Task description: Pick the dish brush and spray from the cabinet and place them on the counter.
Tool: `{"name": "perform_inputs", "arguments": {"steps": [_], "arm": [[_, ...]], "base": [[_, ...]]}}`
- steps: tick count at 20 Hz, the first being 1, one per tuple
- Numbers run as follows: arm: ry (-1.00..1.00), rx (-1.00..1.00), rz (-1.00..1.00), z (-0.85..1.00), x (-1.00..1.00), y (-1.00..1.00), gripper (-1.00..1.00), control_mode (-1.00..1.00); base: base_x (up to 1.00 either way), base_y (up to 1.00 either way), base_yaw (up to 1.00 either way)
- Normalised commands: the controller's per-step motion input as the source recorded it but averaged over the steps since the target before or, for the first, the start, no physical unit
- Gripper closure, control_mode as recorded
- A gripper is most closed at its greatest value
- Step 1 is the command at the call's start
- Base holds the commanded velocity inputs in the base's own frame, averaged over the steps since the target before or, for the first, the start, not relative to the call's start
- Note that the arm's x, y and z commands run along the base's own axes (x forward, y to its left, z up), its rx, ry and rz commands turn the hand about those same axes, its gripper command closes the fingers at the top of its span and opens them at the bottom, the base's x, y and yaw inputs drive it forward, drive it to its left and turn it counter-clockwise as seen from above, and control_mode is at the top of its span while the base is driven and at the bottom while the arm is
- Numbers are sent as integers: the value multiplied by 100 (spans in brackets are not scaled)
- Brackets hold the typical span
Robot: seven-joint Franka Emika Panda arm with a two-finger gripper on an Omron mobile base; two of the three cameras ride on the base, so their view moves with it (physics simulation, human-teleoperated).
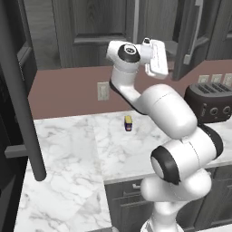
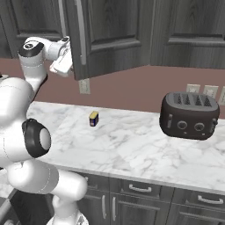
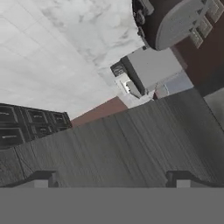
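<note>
Dark grey wood-grain cabinet [image 1: 97,27] above veined white marble counter [image 1: 68,149], door ajar. From the right, same cabinet [image 2: 110,35], gripper [image 2: 66,55] at door edge. Hand view: fingertips [image 3: 43,178] spread wide, grasping nothing; no legible writing.

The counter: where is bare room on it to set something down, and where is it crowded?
The counter has a wide bare stretch between the small yellow-and-dark block and the toaster, reaching to the front edge. In the left base view, the marble left of the block toward the corner is also bare. It is crowded at the toaster end by the wall.
</note>
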Motion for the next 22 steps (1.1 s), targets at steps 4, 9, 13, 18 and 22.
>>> {"name": "perform_inputs", "arguments": {"steps": [4,9,13,18,22], "arm": [[4,-3,-25,0,-35,-28,-100,-100],[3,-1,-20,-9,-30,-59,-100,-100],[0,2,-9,-12,-37,-96,-100,-100],[-2,6,-1,-10,-49,-100,-100,-100],[-4,7,0,-12,-53,-100,-100,-100]], "base": [[0,0,0],[0,0,0],[0,0,0],[0,0,0],[0,0,0]]}}
